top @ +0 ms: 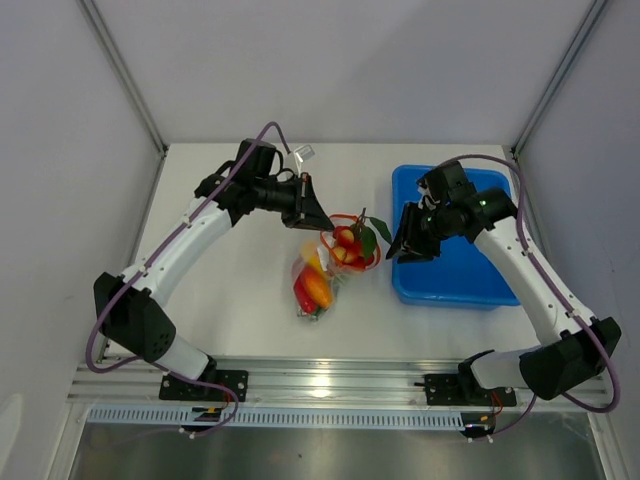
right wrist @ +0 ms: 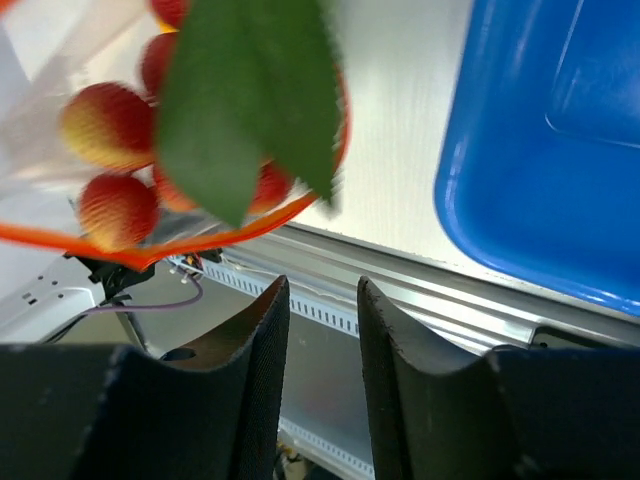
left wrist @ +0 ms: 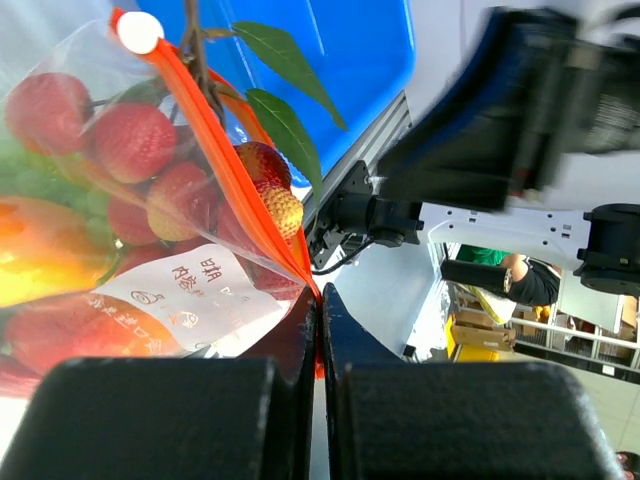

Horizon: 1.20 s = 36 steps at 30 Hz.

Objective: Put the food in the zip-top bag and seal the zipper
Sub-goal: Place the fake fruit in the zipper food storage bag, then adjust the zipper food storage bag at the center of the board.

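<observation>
Beside blue tub, zip-top bag of food, left jaws clamping zipper, right jaws parted, empty

Left gripper reaches toward mid-table, pinched tight on the zipper. Right gripper faces it, jaws a bit apart.
</observation>
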Tool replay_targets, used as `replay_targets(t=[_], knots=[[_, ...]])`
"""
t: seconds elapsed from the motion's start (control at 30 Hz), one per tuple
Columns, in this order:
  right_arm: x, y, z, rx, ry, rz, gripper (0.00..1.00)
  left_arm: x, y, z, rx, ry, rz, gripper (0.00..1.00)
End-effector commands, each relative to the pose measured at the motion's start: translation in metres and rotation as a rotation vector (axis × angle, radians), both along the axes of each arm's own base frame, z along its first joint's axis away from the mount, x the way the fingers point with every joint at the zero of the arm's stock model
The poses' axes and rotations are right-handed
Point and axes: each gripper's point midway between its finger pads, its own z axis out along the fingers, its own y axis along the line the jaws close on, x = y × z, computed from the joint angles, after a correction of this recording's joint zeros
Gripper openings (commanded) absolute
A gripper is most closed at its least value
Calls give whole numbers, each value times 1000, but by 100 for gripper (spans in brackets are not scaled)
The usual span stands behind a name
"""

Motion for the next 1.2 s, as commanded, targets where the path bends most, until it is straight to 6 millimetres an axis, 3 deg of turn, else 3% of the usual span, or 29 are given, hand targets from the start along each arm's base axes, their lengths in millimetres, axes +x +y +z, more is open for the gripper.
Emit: replay_targets(t=[0.0,0.2,0.33,0.63,1.1,1.17], knots=[[3,1,-3,72,25,-13,36,0,-5,49,-110,-106,-30,1],[14,9,-23,150,74,-6,35,-1,-6,54,-128,-101,-27,1],[28,10,-27,142,48,-17,32,-2,-6,56,-136,-100,-25,0],[40,11,-59,119,49,-3,26,-7,-5,55,-146,-86,-22,1],[54,27,-75,139,31,-5,25,-12,-4,53,-155,-71,-15,1],[55,32,-79,138,34,-4,18,-13,-3,51,-153,-67,-15,1]])
